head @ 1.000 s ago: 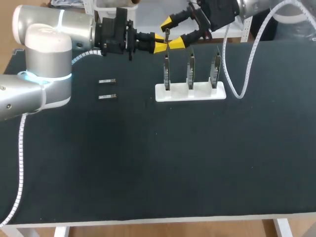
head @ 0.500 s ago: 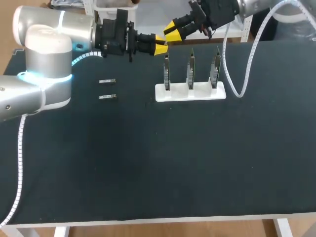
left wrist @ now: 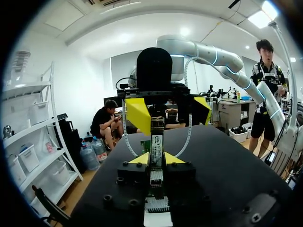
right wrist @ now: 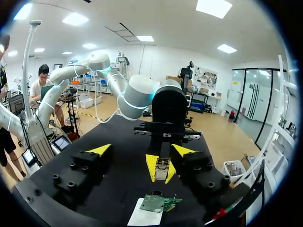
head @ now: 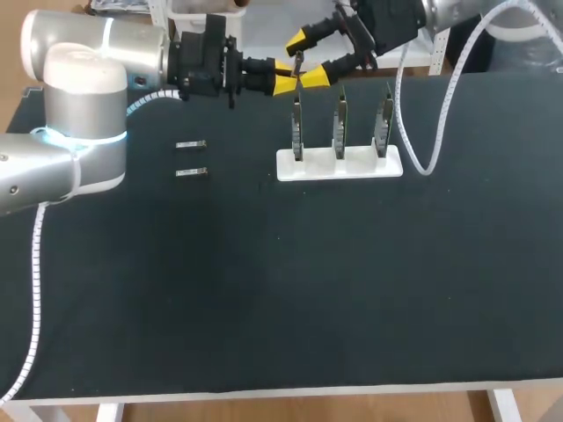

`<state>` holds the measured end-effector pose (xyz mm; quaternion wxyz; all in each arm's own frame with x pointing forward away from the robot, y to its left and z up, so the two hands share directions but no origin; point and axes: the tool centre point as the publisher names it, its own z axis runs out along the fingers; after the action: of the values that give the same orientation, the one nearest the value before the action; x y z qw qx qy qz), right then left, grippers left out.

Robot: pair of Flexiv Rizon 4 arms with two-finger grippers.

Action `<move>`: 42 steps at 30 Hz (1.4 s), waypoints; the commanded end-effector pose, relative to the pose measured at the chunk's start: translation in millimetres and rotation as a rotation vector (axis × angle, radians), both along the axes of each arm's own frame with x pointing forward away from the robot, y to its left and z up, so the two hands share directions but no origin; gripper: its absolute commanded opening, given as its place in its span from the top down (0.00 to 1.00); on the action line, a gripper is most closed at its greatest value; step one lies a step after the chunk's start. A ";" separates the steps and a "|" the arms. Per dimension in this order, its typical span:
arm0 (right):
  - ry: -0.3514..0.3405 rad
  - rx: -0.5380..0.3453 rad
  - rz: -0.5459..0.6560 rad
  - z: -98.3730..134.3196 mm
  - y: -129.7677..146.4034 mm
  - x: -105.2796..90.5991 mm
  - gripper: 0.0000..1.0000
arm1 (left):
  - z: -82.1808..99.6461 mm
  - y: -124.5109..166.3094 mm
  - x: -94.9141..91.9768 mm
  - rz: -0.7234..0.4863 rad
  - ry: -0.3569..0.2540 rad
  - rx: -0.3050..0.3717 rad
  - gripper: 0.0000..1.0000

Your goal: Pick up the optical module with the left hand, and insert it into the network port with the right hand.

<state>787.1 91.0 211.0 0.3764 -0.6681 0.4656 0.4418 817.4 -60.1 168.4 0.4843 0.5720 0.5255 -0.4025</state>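
Note:
My left gripper (head: 283, 76) is shut on a small metal optical module (head: 297, 63), held in the air above the leftmost upright board of the white port holder (head: 339, 163). In the left wrist view the module (left wrist: 156, 144) sticks out ahead of my left gripper (left wrist: 156, 159). My right gripper (head: 310, 56) faces it from the other side, open, its yellow fingers (left wrist: 138, 114) standing apart on either side of the module's free end. In the right wrist view the module (right wrist: 162, 166) sits between the fingers of my right gripper (right wrist: 141, 151), touching neither.
Two more optical modules (head: 191, 145) (head: 191, 172) lie on the black table to the left of the holder. The holder carries three upright boards (head: 339, 132); one green board (right wrist: 156, 203) shows below the grippers. A white cable (head: 440, 114) hangs from my right arm.
Half a second ago the right gripper was shut just beside the left gripper's tips; now it stands wide open again around the module. The left gripper has kept its hold and place.

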 end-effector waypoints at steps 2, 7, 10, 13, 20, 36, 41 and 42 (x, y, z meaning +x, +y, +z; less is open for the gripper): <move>-0.005 0.000 -0.009 0.4 -0.6 -4.6 0.00 | 0.0 -1.0 2.0 -0.003 0.000 0.001 1.00; -0.005 0.000 -0.009 0.4 -0.6 -4.6 0.00 | 0.0 -1.0 2.0 -0.003 0.000 0.001 1.00; -0.005 0.000 -0.009 0.4 -0.6 -4.6 0.00 | 0.0 -1.0 2.0 -0.003 0.000 0.001 1.00; -0.007 0.017 0.002 0.0 -1.1 -3.7 0.00 | 0.0 -1.0 2.0 -0.003 0.000 0.001 1.00; -0.020 0.031 0.002 1.1 -2.5 -0.8 0.00 | 0.0 -1.0 2.0 -0.003 0.000 0.001 1.00; -0.028 0.051 -0.005 -3.1 3.1 12.0 0.00 | 0.0 -1.0 2.0 -0.003 0.000 0.001 1.00; -0.022 0.056 -0.006 -3.7 3.4 12.0 0.00 | 0.0 -1.0 2.0 -0.003 0.000 0.001 1.00; -0.022 0.056 -0.006 -3.8 3.4 11.9 0.00 | 0.0 -1.0 2.0 -0.003 0.000 0.001 1.00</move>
<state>796.6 94.6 208.0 0.4022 -0.6605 0.4525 0.4441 817.5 -60.4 168.3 0.4842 0.5720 0.5255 -0.4026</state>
